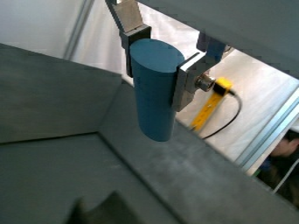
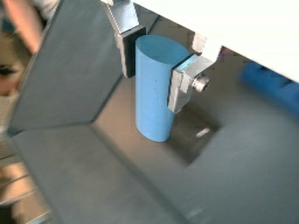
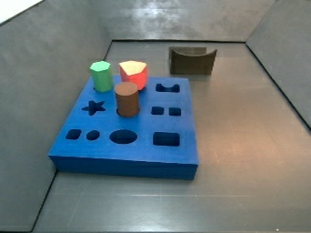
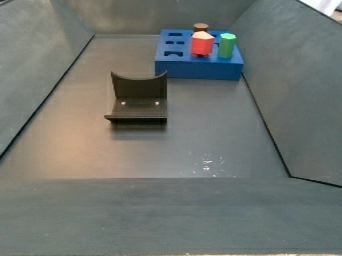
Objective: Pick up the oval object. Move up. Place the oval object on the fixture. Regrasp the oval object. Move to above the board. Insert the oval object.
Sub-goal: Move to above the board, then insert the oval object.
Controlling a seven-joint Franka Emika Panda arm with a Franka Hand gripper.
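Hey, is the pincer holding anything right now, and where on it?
Yes. In both wrist views the pincer grips the oval object by its upper end, one finger on each side; the lower part hangs free.

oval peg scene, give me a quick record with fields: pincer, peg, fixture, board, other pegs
pincer: shut on the oval peg, seen in both wrist views, out of both side views
oval peg: held tilted, off the floor
fixture: notch empty
board: oval hole open
other pegs: green peg, brown cylinder and red peg standing in the board
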